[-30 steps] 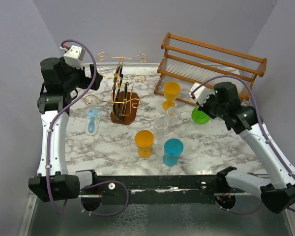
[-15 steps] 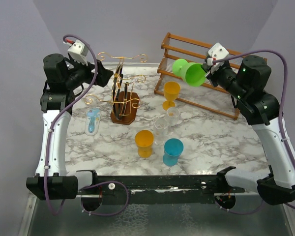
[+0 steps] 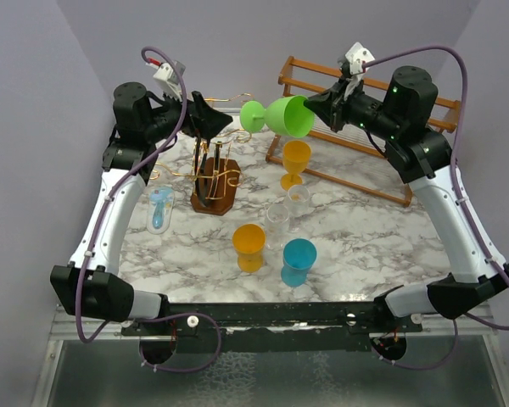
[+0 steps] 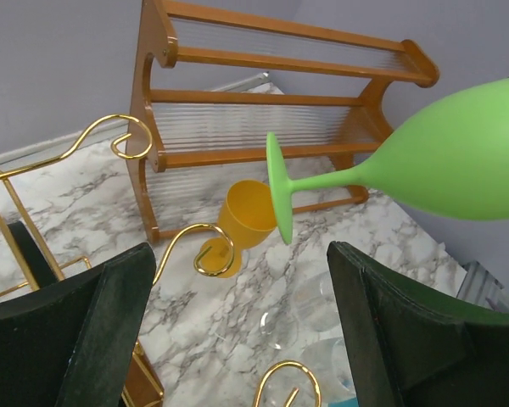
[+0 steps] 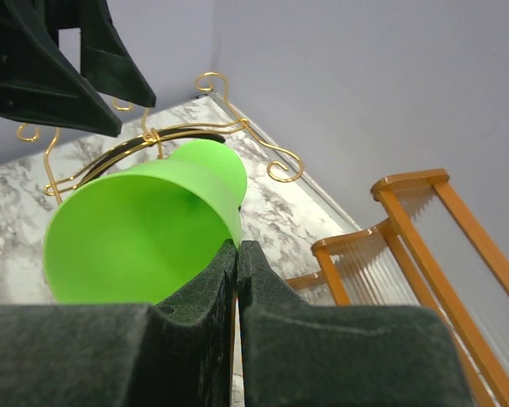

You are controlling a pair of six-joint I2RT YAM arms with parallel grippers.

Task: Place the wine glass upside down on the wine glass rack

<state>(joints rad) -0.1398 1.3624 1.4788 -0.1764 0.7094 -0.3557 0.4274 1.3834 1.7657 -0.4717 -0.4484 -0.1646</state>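
Marble tabletop (image 3: pixel 365 246), plain grey walls (image 3: pixel 237 42); right claw (image 5: pixel 237 248) pinches green wine glass (image 3: pixel 288 116) rim aloft; left claw (image 4: pixel 239 254) wide.

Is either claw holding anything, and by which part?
The right claw pinches the green wine glass by its bowl's rim; the left claw holds nothing.

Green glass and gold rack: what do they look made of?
The green glass: likely plastic; opaque, matte, evenly coloured. The rack: thin shiny gold wire, probably metal, on a dark glossy base that looks like wood.
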